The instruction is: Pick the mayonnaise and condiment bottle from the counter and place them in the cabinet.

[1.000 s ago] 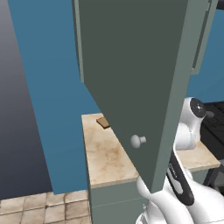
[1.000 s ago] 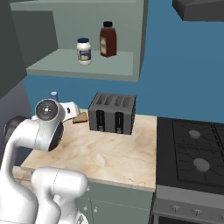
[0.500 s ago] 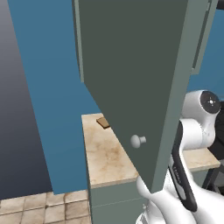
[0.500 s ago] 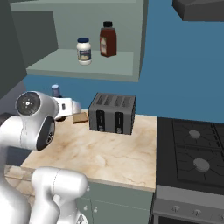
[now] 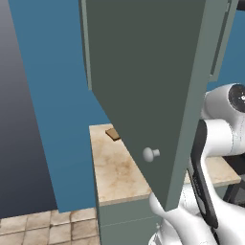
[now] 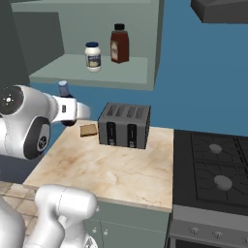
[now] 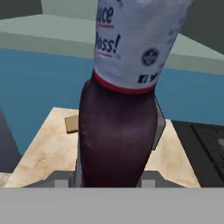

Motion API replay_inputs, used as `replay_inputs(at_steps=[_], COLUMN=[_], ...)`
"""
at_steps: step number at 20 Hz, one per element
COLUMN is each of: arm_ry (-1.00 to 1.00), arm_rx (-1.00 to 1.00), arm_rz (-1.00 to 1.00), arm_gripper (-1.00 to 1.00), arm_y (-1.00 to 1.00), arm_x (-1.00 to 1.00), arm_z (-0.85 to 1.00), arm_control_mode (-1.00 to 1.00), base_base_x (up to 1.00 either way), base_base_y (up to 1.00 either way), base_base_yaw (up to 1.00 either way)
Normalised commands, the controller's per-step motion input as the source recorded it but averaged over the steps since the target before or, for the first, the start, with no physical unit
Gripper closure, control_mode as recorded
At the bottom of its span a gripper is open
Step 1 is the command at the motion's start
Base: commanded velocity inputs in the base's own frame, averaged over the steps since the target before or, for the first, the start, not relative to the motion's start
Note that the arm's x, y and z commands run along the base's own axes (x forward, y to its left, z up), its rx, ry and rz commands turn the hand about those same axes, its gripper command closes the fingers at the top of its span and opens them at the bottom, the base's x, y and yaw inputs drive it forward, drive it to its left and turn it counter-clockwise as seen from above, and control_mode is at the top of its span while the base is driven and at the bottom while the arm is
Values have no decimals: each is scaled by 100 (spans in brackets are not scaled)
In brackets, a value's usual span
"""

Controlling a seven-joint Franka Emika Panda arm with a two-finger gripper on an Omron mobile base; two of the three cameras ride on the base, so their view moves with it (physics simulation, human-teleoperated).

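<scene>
Condiment bottle [image 7: 120, 109] fills our hand view: a dark maroon body under a white label with a red band, clamped in our gripper [image 6: 64, 97], whose jaws are closed on its sides. In the right base view we see the bottle's blue cap poking up just above the wrist, held in the air over the left end of the counter [image 6: 111, 164] and just below the front edge of the cabinet [image 6: 92, 72] shelf. We hold the bottle roughly upright.

Up on that shelf stands the mayonnaise [image 6: 93, 56], a white jar with a blue label band, and just to its right a brown jar [image 6: 119, 43] with a dark lid. Both stand upright and apart from each other.

On the counter below, a dark toaster [image 6: 125, 125] sits near the back wall, and a slice of bread [image 6: 89, 130] lies flat just beside its left side. To the right of the counter we see a black stove [image 6: 213, 169] with its burners.

From the left base view the open cabinet door [image 5: 148, 91] swings toward us, its small round knob [image 5: 150, 154] low on the panel, hiding most of the counter behind it.
</scene>
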Motion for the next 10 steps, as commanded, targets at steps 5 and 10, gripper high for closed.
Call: replay_inputs(at_steps=[5,10], arm_ry=[0,-1], arm_rx=[0,0], arm_rz=[-13,-12], arm_gripper=[100,100], arm_y=[-25,-21], arm_x=[-9,0], arm_z=[52,53], arm_control_mode=[-100,-100], base_base_x=[0,0], base_base_y=[0,0], base_base_yaw=[0,0])
